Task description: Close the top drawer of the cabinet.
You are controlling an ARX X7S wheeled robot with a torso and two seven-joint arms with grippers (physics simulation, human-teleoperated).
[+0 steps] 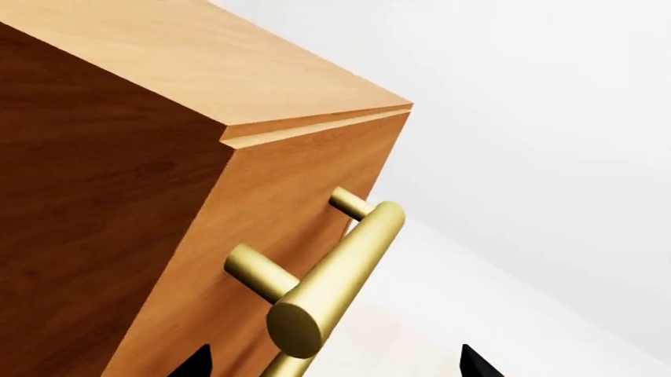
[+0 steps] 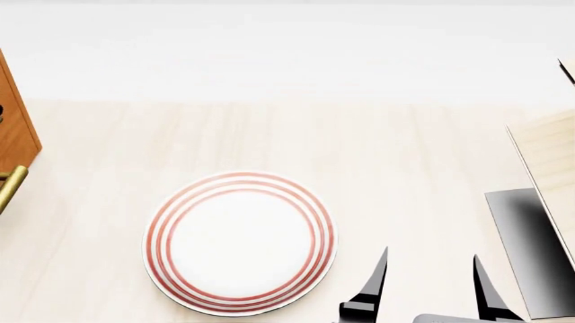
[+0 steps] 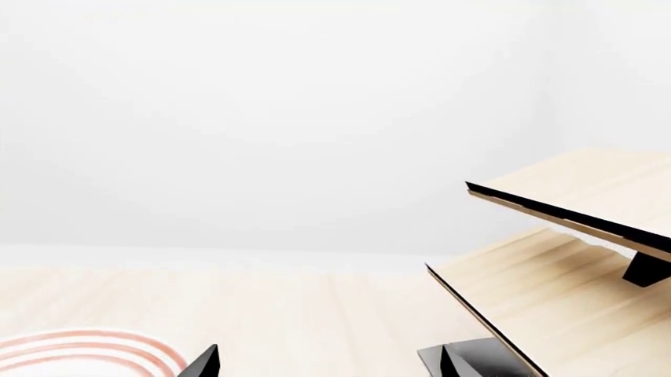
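Your left wrist view has the top drawer (image 1: 304, 204) up close, its brass handle (image 1: 335, 275) between your left fingers (image 1: 199, 363), spread, not touching. The head view shows only a sliver of cabinet (image 2: 16, 128) at the tabletop's (image 2: 404, 155) left edge. Right fingers (image 2: 373, 282) are released beside the plate (image 2: 240, 242).

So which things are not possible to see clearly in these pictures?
- Top drawer: the left wrist view shows only one corner, so how far it stands open cannot be told.
- Cabinet: cut by the head view's left edge.
- Left end effector: only fingertips show, at the frame edge.
- Plywood rack: cut by the right wrist view's edge.
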